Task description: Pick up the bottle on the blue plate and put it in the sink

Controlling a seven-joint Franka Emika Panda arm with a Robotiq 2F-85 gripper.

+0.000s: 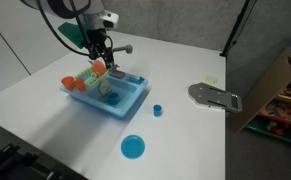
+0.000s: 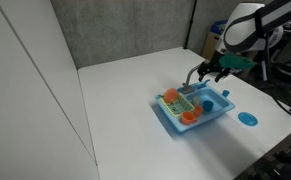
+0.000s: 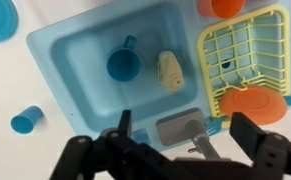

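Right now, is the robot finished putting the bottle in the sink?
Nearly! The bottle already lies in the sink, and the blue plate is bare. The gripper hangs open above the sink, holding nothing. All that looks left is for it to back away.

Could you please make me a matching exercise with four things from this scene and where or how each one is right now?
Things:
1. bottle
2. blue plate
3. orange dish
4. gripper

Places or states:
A. open, above the sink
B. on the table, with nothing on it
C. lying in the sink basin
D. in the rack

Pairs: 1-C, 2-B, 3-D, 4-A
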